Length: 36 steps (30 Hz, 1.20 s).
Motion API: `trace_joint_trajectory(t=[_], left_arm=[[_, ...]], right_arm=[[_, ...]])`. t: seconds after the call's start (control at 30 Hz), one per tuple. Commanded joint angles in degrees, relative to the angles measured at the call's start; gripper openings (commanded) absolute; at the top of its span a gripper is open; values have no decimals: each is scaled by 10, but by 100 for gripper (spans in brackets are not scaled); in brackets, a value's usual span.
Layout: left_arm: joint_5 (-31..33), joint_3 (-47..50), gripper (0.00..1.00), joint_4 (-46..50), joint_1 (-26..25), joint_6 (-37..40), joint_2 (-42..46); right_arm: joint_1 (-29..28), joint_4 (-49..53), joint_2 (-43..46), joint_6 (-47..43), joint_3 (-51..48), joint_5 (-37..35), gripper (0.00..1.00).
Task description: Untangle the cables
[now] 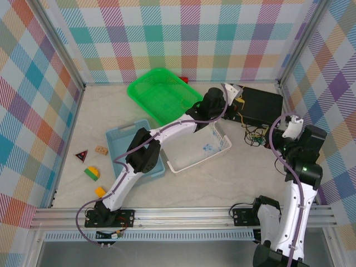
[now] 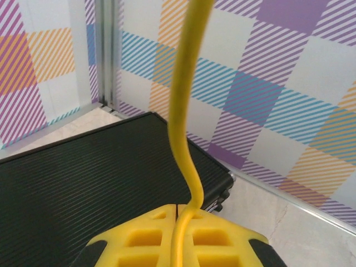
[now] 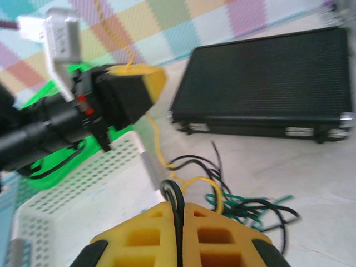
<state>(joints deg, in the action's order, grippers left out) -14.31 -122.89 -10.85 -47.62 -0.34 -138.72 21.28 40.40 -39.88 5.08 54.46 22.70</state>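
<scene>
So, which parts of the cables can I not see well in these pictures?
Top external: the cables are too small to tell how the strands cross.
Left wrist: the yellow cable is cut off by the top edge.
Right wrist: the loose cables are blurred; the black cable is hidden below where the right end effector clamps it.

Left wrist view: yellow cable (image 2: 181,111) is cut off at 12 o'clock, black case (image 2: 83,183) at 8. Right wrist view is blurred; cable tangle (image 3: 233,200) strands can't be told apart. Top view: red obj. (image 1: 183,79) is mostly hidden at green basket's (image 1: 161,94) 1 o'clock.
</scene>
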Motion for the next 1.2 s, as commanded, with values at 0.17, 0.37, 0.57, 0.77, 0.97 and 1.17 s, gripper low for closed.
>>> trace_joint_trajectory(t=[0.17, 0.37, 0.57, 0.77, 0.97, 1.17], left_arm=[[2, 46, 0, -16, 23, 19, 34], [-3, 79, 0, -24, 26, 25, 60], [-4, 109, 0, -22, 27, 38, 85], [-18, 134, 0, -28, 28, 38, 110], [-70, 123, 0, -85, 19, -3, 108], [-67, 102, 0, -88, 4, -3, 101]], right_arm=[[9, 16, -2, 15, 6, -269, 0], [56, -40, -26, 36, -38, -330, 0], [111, -90, -35, 57, -83, -330, 0], [116, -145, -51, 64, -133, -219, 0], [98, -221, -68, 75, -189, -23, 0], [90, -172, -38, 87, -178, 7, 47]])
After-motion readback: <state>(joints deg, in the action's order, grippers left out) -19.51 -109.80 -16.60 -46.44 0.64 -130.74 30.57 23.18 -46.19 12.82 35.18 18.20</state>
